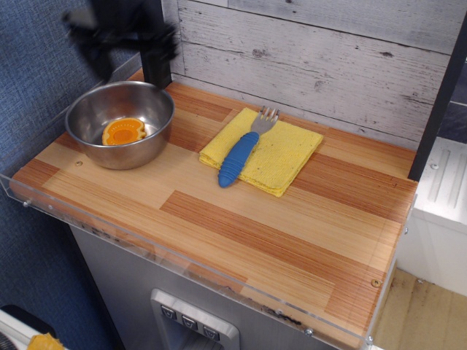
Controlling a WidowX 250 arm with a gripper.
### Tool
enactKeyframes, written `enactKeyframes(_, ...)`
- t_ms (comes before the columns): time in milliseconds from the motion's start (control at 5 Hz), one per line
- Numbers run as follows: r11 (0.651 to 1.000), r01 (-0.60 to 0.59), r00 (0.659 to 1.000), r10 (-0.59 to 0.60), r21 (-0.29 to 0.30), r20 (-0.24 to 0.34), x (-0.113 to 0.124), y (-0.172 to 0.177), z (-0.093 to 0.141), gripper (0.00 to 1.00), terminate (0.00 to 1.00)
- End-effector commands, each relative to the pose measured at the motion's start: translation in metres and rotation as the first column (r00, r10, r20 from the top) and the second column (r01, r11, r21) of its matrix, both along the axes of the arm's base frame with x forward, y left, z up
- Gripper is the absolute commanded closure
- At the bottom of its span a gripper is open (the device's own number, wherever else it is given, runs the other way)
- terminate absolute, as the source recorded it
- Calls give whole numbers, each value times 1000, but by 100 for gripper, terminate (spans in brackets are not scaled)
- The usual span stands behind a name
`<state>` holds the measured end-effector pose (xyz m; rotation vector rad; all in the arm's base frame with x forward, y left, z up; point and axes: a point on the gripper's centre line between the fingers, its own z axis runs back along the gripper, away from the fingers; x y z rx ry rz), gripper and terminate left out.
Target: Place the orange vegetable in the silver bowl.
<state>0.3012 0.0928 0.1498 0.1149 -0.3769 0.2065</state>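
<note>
The orange vegetable [124, 132] lies cut face up on the floor of the silver bowl [93, 153], so the placing looks done. The hand [120, 36], a blur above the bowl's far rim, holds nothing visible; its jaws can't be read. Next: retreat clear.

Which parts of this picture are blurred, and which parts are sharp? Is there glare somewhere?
In the observation.image view, only the gripper at the top left is smeared by motion blur, so its jaws cannot be read. The silver bowl, the orange vegetable inside it, the fork and the yellow cloth are sharp. Soft reflections show on the bowl's inner wall.
</note>
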Motion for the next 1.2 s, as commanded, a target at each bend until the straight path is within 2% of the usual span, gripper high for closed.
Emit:
enactKeyframes(0, 977, 213, 977, -213, -5, -16, 4, -66, 36, 0, 0)
enactKeyframes(200, 974, 218, 971, -222, -58, -90, 7, -70, 18, 0, 0)
enactKeyframes(400, 975, 211, 967, -219, -74, -133, 11, -72, 5, 0, 0)
enactKeyframes(800, 978, 192, 969, -202, -77, -142, 8, -69, 4, 0, 0)
enactKeyframes(1000, 978, 192, 969, -202, -77, -142, 8, -69, 4, 0, 100)
